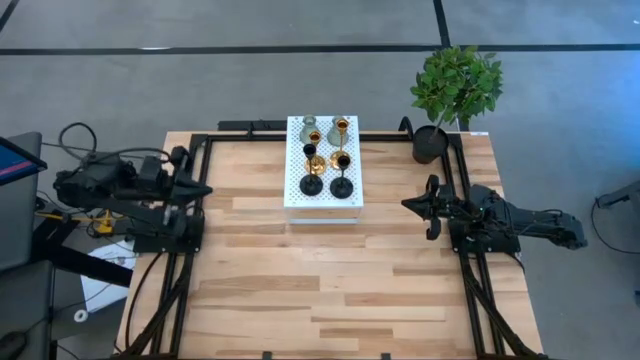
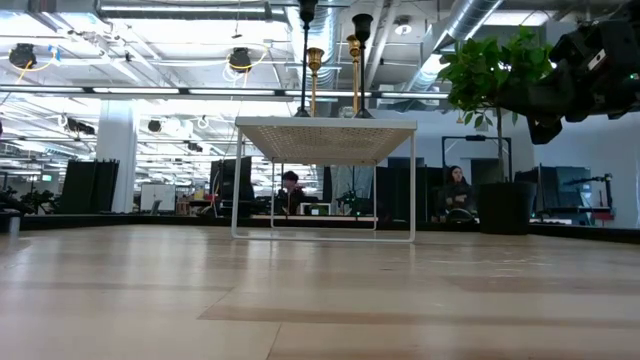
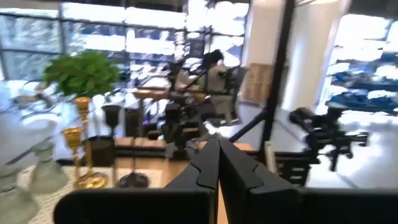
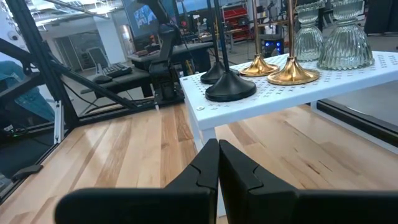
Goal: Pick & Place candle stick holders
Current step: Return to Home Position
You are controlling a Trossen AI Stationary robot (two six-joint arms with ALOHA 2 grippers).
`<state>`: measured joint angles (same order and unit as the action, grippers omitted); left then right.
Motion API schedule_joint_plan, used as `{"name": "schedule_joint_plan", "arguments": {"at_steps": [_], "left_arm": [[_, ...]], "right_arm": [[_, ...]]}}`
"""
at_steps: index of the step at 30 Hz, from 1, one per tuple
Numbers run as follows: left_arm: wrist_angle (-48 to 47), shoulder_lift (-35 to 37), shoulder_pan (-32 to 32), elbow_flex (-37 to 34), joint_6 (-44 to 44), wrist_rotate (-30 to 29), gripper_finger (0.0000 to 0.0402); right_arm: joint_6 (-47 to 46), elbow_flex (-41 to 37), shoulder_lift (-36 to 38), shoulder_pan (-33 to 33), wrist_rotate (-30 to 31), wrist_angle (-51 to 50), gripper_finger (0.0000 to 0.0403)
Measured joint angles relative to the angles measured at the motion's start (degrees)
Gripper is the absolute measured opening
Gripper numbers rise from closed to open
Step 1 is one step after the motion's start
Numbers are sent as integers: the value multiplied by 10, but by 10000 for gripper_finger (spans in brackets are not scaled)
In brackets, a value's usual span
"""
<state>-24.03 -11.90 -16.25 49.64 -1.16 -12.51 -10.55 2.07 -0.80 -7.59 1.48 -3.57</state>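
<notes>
Six candle stick holders stand by their round bases on a white perforated stand (image 1: 322,200) at the table's far middle. Two are grey-green glass (image 1: 309,124), two gold (image 1: 341,128) and two black (image 1: 312,184). In the right wrist view the black bases (image 4: 230,88), gold bases (image 4: 289,75) and glass ones (image 4: 342,43) show on the stand's top. My left gripper (image 1: 207,188) is shut and empty, left of the stand. My right gripper (image 1: 406,204) is shut and empty, right of the stand. Both hover above the table.
A black pot with a green plant (image 1: 455,90) stands at the table's far right corner. Black frame rails (image 1: 185,290) run along the left and right sides. Bare wood (image 1: 320,290) lies on the near side of the stand. People sit in the room behind (image 2: 290,190).
</notes>
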Motion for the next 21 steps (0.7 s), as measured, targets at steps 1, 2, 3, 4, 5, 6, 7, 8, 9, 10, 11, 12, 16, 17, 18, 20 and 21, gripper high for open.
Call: {"name": "schedule_joint_plan", "arguments": {"at_steps": [1, 2, 3, 4, 5, 6, 7, 8, 9, 10, 11, 12, 16, 17, 18, 20, 21], "left_arm": [[4, 10, 0, -5, 0, 10, 4], [5, 20, 0, -12, -1, 15, 3], [5, 29, 0, -18, -1, 21, 3], [7, 36, 0, -24, -4, 24, 4], [8, 41, 0, -31, -6, 29, 4], [3, 48, 0, -39, -6, 33, 5], [0, 53, 0, -45, -6, 34, 5], [1, 59, 0, -51, -6, 36, 5], [5, 67, 0, -58, -7, 37, 4], [5, 74, 0, -65, -8, 42, 4], [6, 80, 0, -72, -8, 49, 4], [9, 84, 0, -80, -9, 54, 4], [12, 105, 0, -121, -28, 59, 5], [22, 109, 0, -132, -32, 59, 5], [31, 112, 0, -146, -34, 60, 4], [52, 116, 0, -175, -34, 72, 4], [71, 118, 0, -191, -34, 82, 4]], "right_arm": [[0, 0, 0, 0, 0, 0, 0], [0, 0, 0, 0, 0, 0, 0], [0, 0, 0, 0, 0, 0, 0], [0, 0, 0, 0, 0, 0, 0], [0, 0, 0, 0, 0, 0, 0], [0, 0, 0, 0, 0, 0, 0], [0, 0, 0, 0, 0, 0, 0], [0, 0, 0, 0, 0, 0, 0], [0, 0, 0, 0, 0, 0, 0], [0, 0, 0, 0, 0, 0, 0], [0, 0, 0, 0, 0, 0, 0], [0, 0, 0, 0, 0, 0, 0], [0, 0, 0, 0, 0, 0, 0], [0, 0, 0, 0, 0, 0, 0], [0, 0, 0, 0, 0, 0, 0], [0, 0, 0, 0, 0, 0, 0], [0, 0, 0, 0, 0, 0, 0]]}}
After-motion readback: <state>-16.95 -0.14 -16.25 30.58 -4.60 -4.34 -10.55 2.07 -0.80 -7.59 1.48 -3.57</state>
